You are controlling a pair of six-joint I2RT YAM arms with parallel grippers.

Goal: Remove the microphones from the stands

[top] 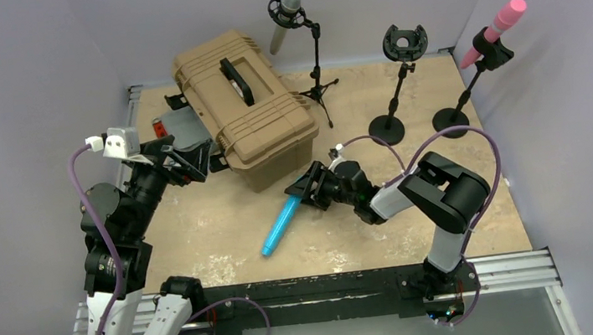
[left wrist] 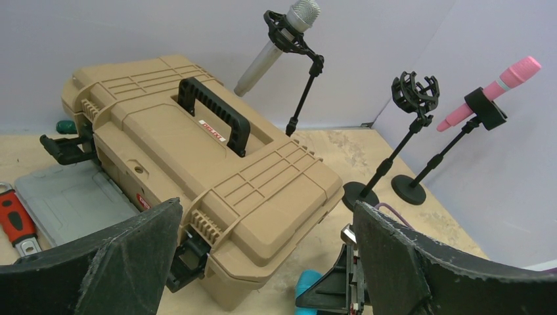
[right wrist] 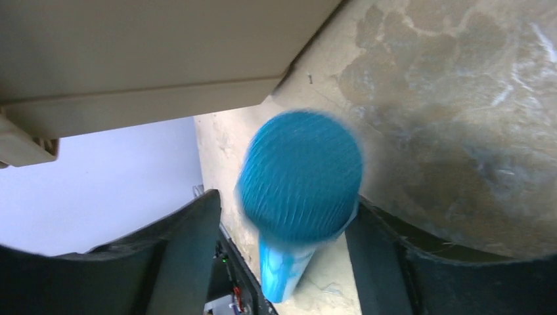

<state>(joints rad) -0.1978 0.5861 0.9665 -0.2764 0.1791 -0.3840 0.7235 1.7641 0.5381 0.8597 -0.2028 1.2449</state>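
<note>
Seemingly flat, blue microphone (top: 281, 224) (head rightward) lies diagonally.

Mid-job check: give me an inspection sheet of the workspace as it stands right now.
Surface: tan tabletop, worn and blotchy.
Job's things: blue microphone lies on the tabletop; middle stand empty; grey microphone and pink microphone each mounted.
Clutter: tan case, shut; grey flat box and red-handled tool beside it.
Grippers: left gripper open, empty; right gripper open, astride the blue microphone's head.
Cables: purple cables loop over both arms; no snag seen.
Surroundings: plain walls; nothing seen.
</note>
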